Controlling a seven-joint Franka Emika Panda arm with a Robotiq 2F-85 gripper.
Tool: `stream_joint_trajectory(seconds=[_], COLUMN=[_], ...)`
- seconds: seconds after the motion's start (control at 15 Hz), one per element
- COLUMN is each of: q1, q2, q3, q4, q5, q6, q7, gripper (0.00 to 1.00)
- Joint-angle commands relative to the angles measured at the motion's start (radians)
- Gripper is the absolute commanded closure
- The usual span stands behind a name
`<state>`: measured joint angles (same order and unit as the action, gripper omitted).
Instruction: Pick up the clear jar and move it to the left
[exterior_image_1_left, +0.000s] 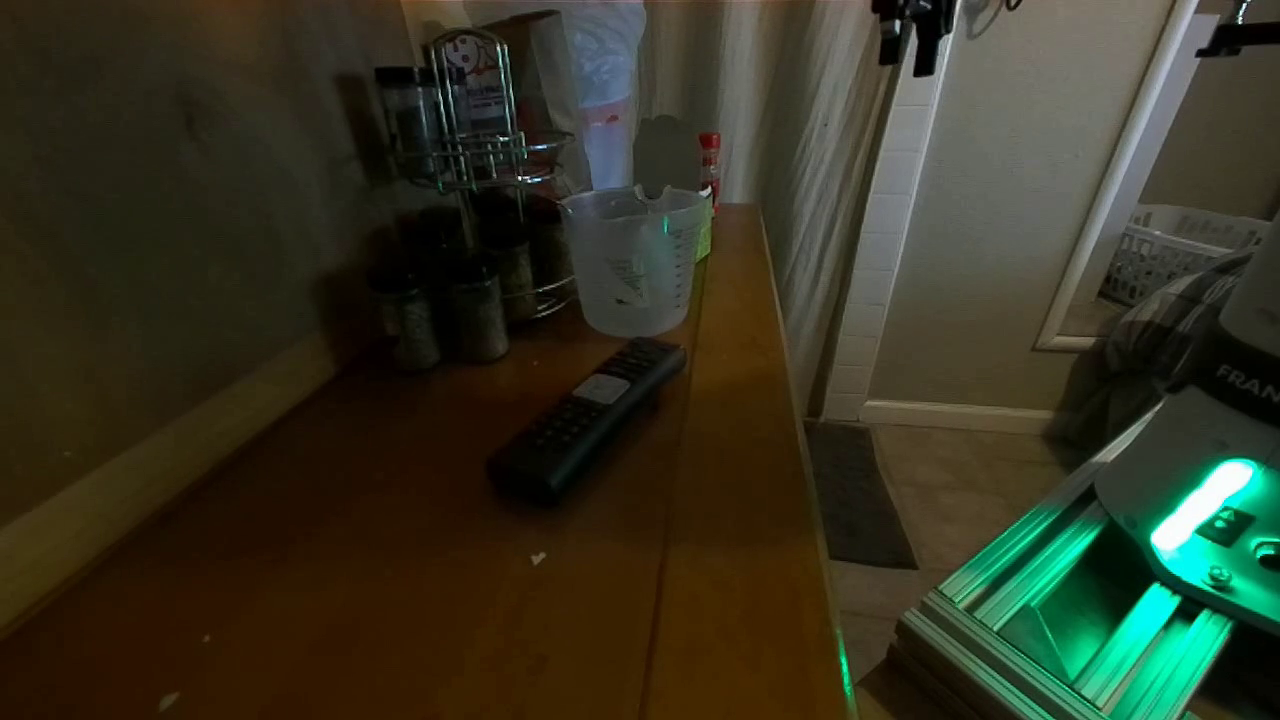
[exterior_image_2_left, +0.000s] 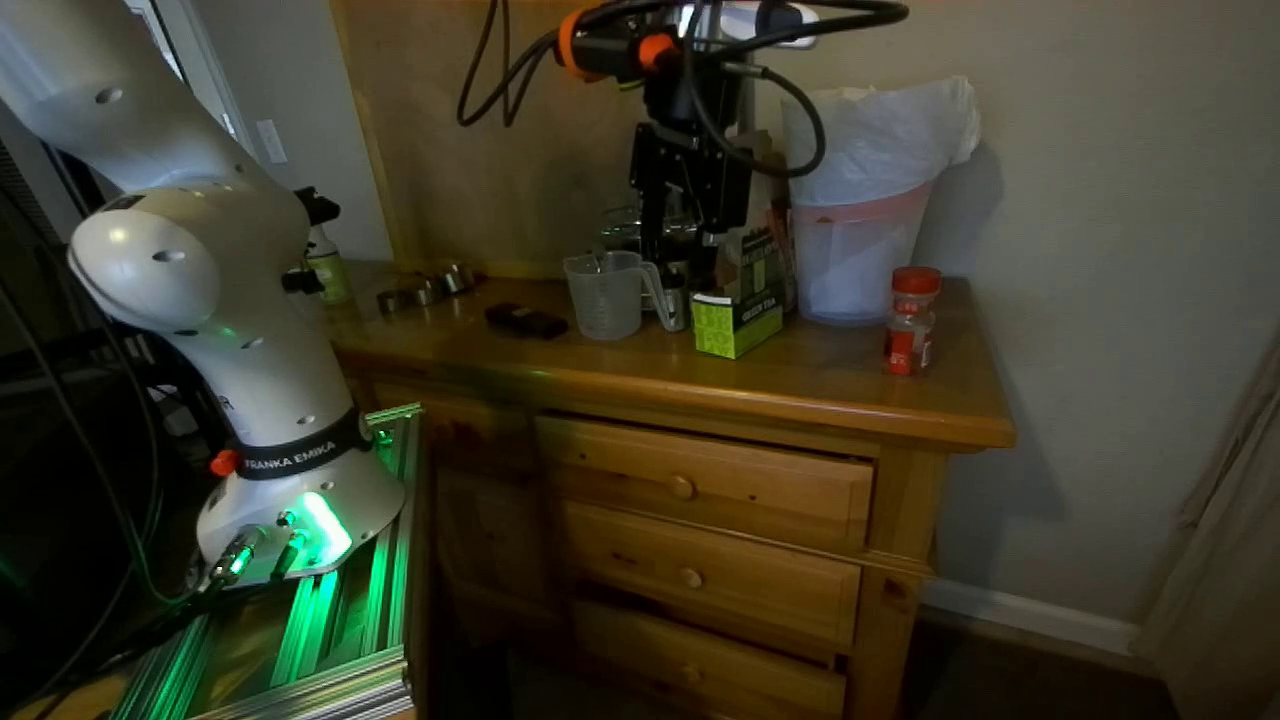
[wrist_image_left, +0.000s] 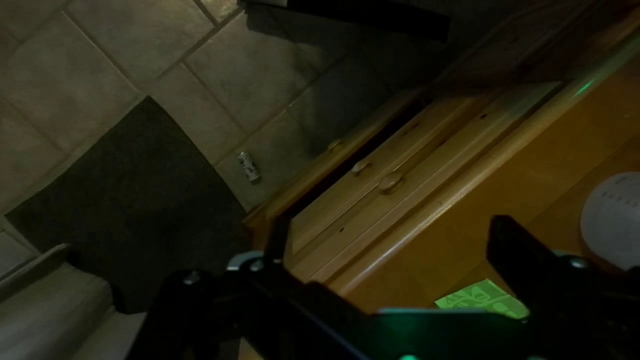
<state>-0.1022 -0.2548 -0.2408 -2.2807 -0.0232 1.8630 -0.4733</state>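
Observation:
The clear jar (exterior_image_1_left: 630, 265) is a translucent measuring jug. It stands upright on the wooden dresser top, against the spice rack in an exterior view. It also shows in an exterior view (exterior_image_2_left: 604, 300) with its handle toward the tea box, and is partly cut off at the right edge of the wrist view (wrist_image_left: 612, 220). My gripper (wrist_image_left: 390, 230) is open with nothing between its fingers. It hangs pointing down above the dresser's front side, and in an exterior view (exterior_image_2_left: 678, 258) it appears just beside the jar's handle. In an exterior view (exterior_image_1_left: 907, 58) it is high, beyond the front edge.
A black handset (exterior_image_1_left: 590, 415) lies beside the jar. A wire spice rack (exterior_image_1_left: 470, 180) with several bottles stands behind it. A green tea box (exterior_image_2_left: 738, 325), a bagged bin (exterior_image_2_left: 860, 250) and a red-capped bottle (exterior_image_2_left: 910, 325) stand beyond. Metal cups (exterior_image_2_left: 428, 290) are at the far end.

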Motion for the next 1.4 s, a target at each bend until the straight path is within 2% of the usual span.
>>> stream_joint_trajectory(seconds=[0.0, 0.47, 1.0, 1.07, 1.33], q1=[0.049, 0.182, 0.218, 0.205, 0.205], q2=[0.011, -0.026, -0.072, -0.033, -0.033], q3=[0.075, 0.201, 0.216, 0.219, 0.218], q4=[-0.003, -0.055, -0.106, -0.073, -0.076], q5=[-0.021, -0.004, -0.064, -0.029, -0.029], q6=[-0.021, -0.008, -0.002, -0.008, -0.008], q7=[-0.027, -0.177, -0.538, -0.465, -0.472], gripper=[0.0, 0.0, 0.0, 0.0, 0.0])
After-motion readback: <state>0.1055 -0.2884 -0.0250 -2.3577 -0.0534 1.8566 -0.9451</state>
